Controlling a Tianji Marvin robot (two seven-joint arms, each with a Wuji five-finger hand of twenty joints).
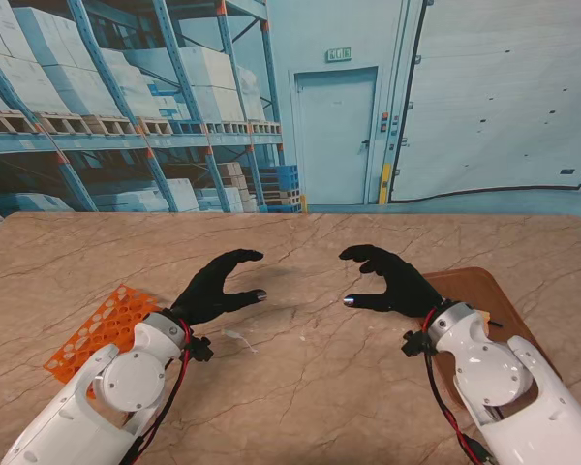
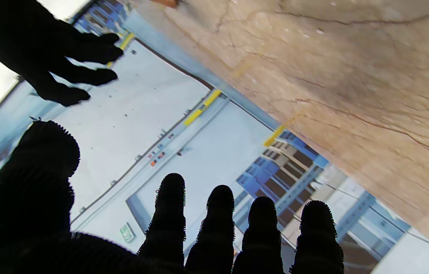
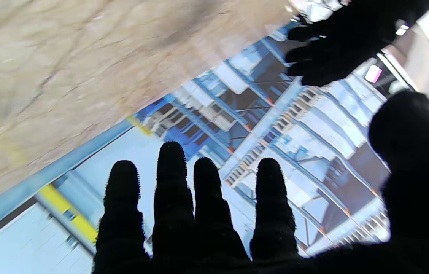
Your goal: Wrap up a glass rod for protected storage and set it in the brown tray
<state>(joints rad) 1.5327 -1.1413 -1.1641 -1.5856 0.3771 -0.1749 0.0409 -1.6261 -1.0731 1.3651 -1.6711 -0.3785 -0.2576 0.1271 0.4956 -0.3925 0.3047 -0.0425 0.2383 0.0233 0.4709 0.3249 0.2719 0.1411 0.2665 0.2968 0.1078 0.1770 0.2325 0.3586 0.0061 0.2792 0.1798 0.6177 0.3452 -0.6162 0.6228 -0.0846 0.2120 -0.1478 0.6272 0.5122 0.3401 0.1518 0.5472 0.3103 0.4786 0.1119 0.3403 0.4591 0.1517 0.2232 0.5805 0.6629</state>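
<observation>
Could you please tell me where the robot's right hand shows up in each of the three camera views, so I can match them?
Stand view: the right hand hangs open over the table, right of centre, beside the brown tray.
Left wrist view: it shows as the dark open hand across from the camera's own fingers.
Right wrist view: its own fingers rise from the edge.
Shared landmark: the marble table.

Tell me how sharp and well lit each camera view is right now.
Stand view: even light, sharp, soft shadows under the left hand and right hand. Left wrist view: black fingers a featureless silhouette, marble table crisp. Right wrist view: table smeared and soft, fingers dark.
</observation>
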